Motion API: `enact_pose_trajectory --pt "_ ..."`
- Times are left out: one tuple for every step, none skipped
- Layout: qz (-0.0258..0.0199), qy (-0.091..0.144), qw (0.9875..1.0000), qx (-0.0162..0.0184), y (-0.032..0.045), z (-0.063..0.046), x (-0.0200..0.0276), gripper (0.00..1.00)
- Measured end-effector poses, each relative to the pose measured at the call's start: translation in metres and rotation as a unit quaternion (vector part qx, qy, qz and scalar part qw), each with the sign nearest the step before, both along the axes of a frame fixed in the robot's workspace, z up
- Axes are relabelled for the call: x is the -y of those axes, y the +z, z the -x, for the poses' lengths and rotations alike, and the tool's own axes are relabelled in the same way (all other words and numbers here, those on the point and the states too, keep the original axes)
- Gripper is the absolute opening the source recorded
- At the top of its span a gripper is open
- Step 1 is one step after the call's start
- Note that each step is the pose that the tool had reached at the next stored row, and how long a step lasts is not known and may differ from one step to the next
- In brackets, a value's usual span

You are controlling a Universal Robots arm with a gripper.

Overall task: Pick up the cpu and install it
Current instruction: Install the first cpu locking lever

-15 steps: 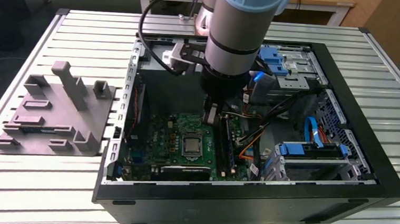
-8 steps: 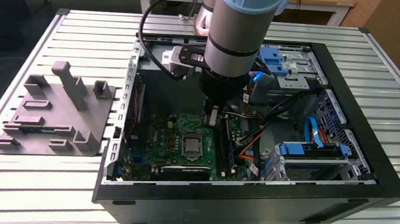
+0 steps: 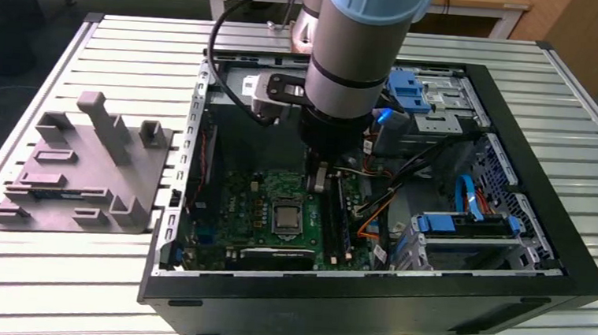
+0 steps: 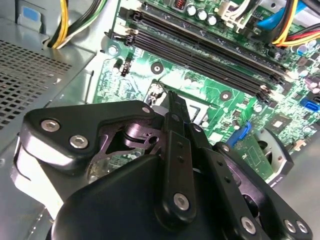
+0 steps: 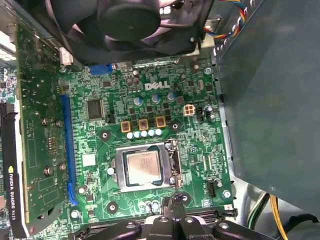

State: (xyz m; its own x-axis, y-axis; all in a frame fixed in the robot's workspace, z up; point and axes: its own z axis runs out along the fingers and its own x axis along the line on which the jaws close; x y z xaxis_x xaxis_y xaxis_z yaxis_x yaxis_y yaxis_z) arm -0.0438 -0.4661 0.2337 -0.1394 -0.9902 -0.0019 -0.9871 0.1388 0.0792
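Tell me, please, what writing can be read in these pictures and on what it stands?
White logo on the green motherboard, first wrist view: a maker's mark, left unquoted.
White lettering along the edge of the black card: a product name, left unquoted.
Print on the lid of the socketed chip: too small to read.
Board component markings: too small to read.

Socket (image 4: 200,117) under the tool (image 4: 172,107), largely hidden.

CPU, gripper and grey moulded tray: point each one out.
cpu (image 5: 142,168), first wrist view, centre of its silvery top.
gripper (image 5: 176,202), first wrist view, at its fingertips.
grey moulded tray (image 3: 71,191), exterior view, flat base.
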Motion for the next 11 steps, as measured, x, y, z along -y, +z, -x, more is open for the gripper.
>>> enact_pose_trajectory --pt "-0.0001 0.001 1.0000 0.0001 -0.0007 0.0000 0.0004 0.11" --pt "-0.0001 0.001 1.0000 0.0000 -0.0017 0.0000 0.0011 0.11" --pt "-0.0001 0.001 1.0000 0.0001 -0.0029 0.0000 0.0033 0.11" --pt "-0.0001 0.002 1.0000 0.0000 -0.0039 0.0001 0.0050 0.11" --pt "0.0000 0.003 1.0000 0.0000 -0.0046 0.0001 0.0056 0.11" --pt "0.0005 0.005 1.0000 -0.0006 -0.0054 0.0000 0.0061 0.11" --pt "0.0007 0.006 1.0000 -0.0015 -0.0064 0.0000 0.0066 0.11" --pt "0.0012 0.008 1.0000 -0.0022 -0.0072 0.0001 0.0070 0.11" --pt "0.0016 0.009 1.0000 -0.0025 -0.0077 0.0001 0.0076 0.11" --pt "0.0018 0.010 0.9999 -0.0026 -0.0082 0.0001 0.0083 0.11" --pt "0.0022 0.012 0.9999 -0.0025 -0.0086 0.0001 0.0087 0.11"
